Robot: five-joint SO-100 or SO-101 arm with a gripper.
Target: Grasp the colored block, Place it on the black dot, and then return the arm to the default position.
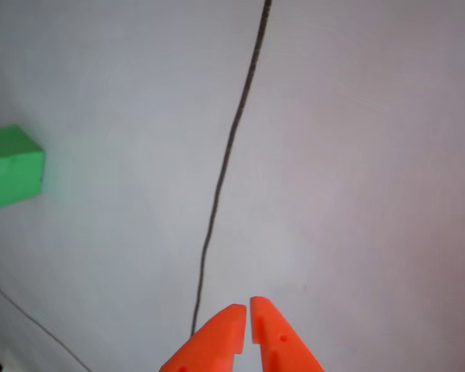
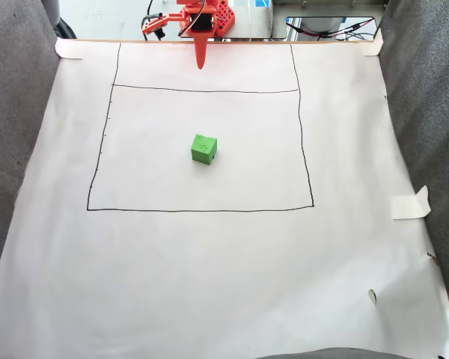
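The bright green colored block (image 2: 203,149) sits on the white paper in the middle of a hand-drawn black rectangle (image 2: 300,134). In the other view the block (image 1: 12,167) lies at the left edge, cut off by the frame. The arm is folded back at the far end of the paper, its orange gripper (image 2: 200,66) pointing toward the block and well apart from it. In the other view the gripper (image 1: 248,308) enters from the bottom, its pointed fingers almost touching, shut with nothing held. The black dot is hidden or out of view.
A thin black line (image 1: 229,155) runs up the paper ahead of the fingertips. Grey fabric (image 2: 426,112) borders the paper on both sides. A loose piece of tape (image 2: 411,203) lies at the right edge, and a small dark-and-light mark (image 2: 372,295) sits at bottom right.
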